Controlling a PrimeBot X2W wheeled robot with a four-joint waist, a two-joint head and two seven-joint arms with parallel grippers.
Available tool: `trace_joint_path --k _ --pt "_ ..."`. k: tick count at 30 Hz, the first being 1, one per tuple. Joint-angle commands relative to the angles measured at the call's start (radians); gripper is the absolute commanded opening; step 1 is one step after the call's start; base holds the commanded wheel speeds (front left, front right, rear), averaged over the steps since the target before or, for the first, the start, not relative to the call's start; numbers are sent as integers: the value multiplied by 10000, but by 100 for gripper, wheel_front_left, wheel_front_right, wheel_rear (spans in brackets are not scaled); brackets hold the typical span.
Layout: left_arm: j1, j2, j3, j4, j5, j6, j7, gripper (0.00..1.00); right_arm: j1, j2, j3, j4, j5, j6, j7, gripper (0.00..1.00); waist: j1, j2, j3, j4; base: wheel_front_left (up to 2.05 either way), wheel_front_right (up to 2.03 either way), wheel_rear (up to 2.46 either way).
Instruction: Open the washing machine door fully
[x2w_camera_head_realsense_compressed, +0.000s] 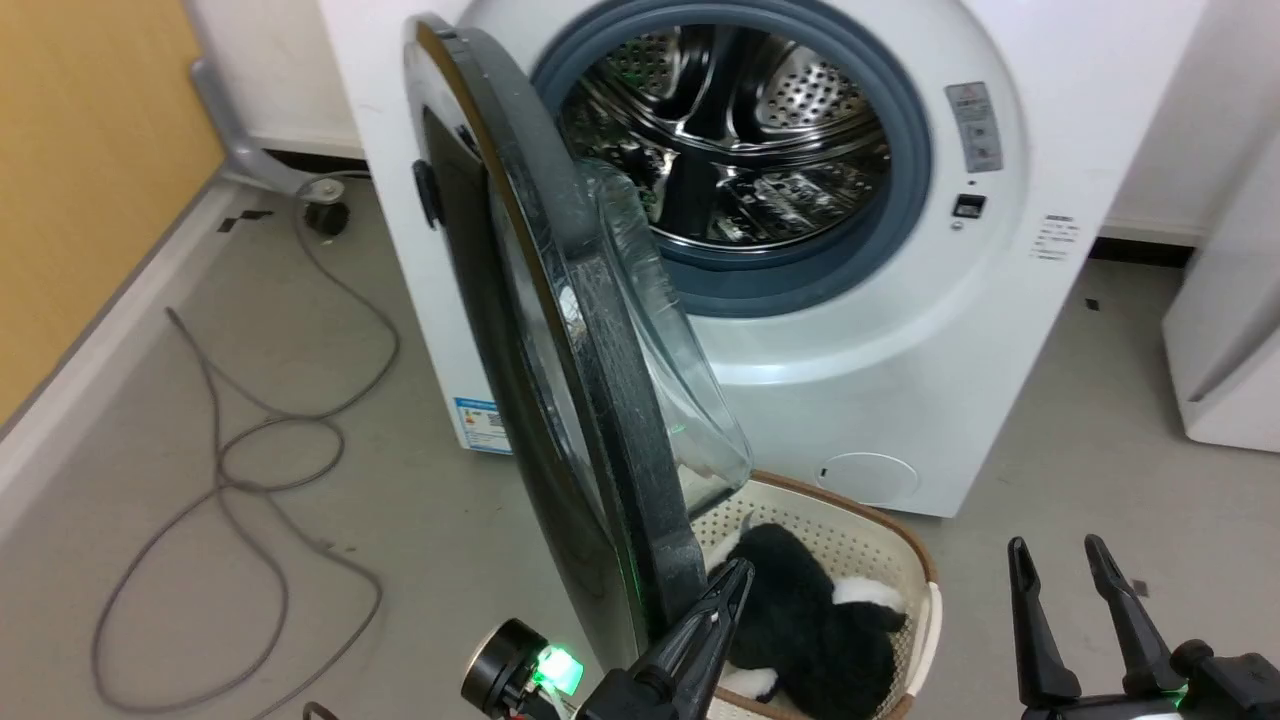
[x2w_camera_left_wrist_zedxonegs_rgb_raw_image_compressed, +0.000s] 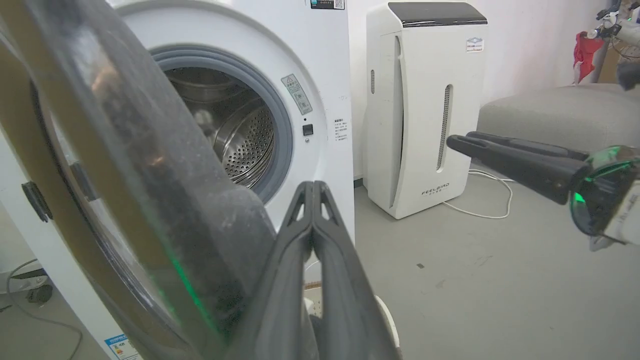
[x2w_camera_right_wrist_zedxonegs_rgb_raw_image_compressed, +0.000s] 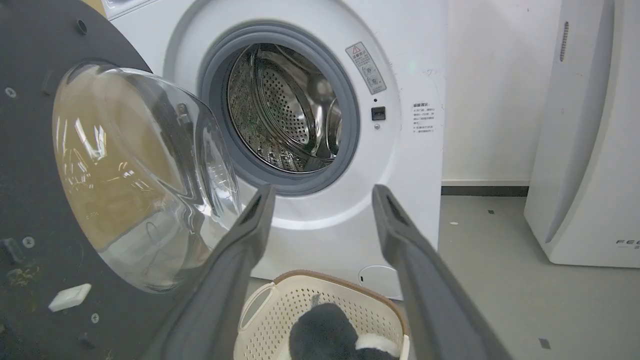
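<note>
Left gripper (x2w_camera_head_realsense_compressed: 738, 582) at 6 o'clock, fingers pinched together on nothing, tip just beside inner rim of washing machine door (x2w_camera_head_realsense_compressed: 560, 400), partly open at 10. Right gripper (x2w_camera_head_realsense_compressed: 1057, 545) spread wide at 4. Risk: smooth tip slides off rim, door drifts toward washing machine (x2w_camera_head_realsense_compressed: 900, 330) at 12.

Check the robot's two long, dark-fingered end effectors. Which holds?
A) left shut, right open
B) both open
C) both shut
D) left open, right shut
A: the left end effector has its two dark fingers pressed together with nothing between them, while the right end effector has its fingers spread well apart.
</note>
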Motion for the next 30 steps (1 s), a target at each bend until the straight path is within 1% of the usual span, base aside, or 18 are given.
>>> trace_joint_path --k 1,6,13,22,30 --pt "-14 71 169 0 -59 96 -44 0 -56 39 -11 18 6 8 -43 100 0 0 19 143 0 0 0" --pt "167 141 248 -140 -48 117 -44 0 -4 39 -9 47 29 8 -43 100 0 0 32 578 0 0 0" --pt "552 373 139 -642 85 121 -44 0 123 39 90 70 88 8 -43 100 0 0 34 1474 0 0 0" --pt "874 684 280 -1023 98 287 -44 0 169 39 133 73 83 8 -44 100 0 0 83 2713 0 0 0" --pt "1045 925 624 -965 -37 478 -44 0 107 39 292 133 146 8 -44 100 0 0 167 3460 0 0 0"
